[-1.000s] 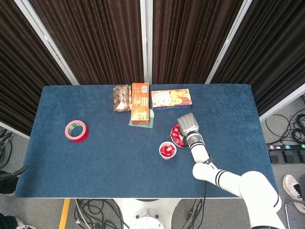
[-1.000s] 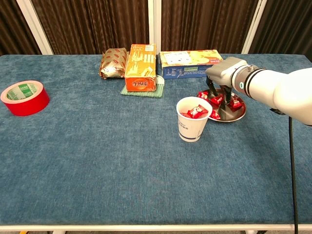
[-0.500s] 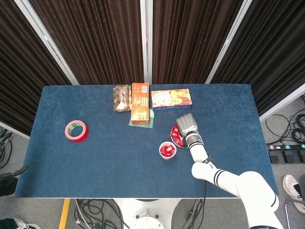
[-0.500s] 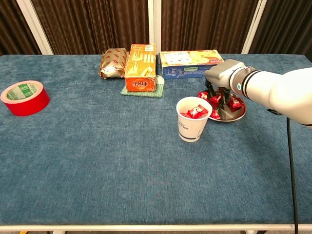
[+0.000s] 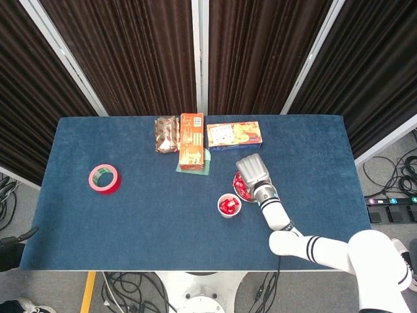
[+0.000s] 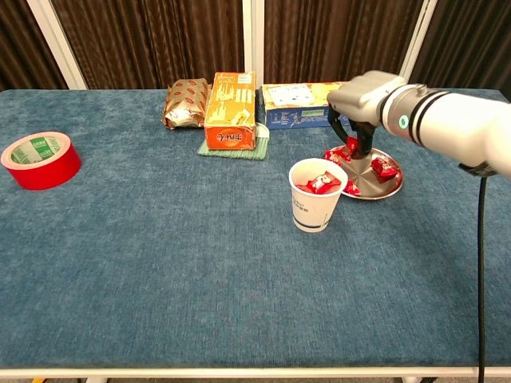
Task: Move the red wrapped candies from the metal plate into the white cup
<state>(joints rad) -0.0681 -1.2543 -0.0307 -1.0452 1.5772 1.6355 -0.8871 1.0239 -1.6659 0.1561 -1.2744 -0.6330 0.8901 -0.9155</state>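
My right hand (image 6: pixel 361 102) hovers over the left part of the metal plate (image 6: pixel 382 192) and pinches a red wrapped candy (image 6: pixel 351 147) in its fingertips, lifted just off the plate. Loose red candies (image 6: pixel 384 168) lie on the plate, one near its left rim by the cup. The white cup (image 6: pixel 316 199) stands just left of the plate with several red candies (image 6: pixel 320 183) in it. In the head view the right hand (image 5: pixel 251 171) covers much of the plate (image 5: pixel 237 177), and the cup (image 5: pixel 229 206) sits to its lower left. My left hand is not visible.
Along the back stand a brown snack packet (image 6: pixel 185 102), an orange box (image 6: pixel 231 110) on a green cloth (image 6: pixel 261 148), and a flat biscuit box (image 6: pixel 307 104) just behind the hand. A red tape roll (image 6: pixel 39 160) lies far left.
My right hand has risen from the plate and shifted slightly left, taking one red candy up in its fingertips. The cup and plate have not moved.
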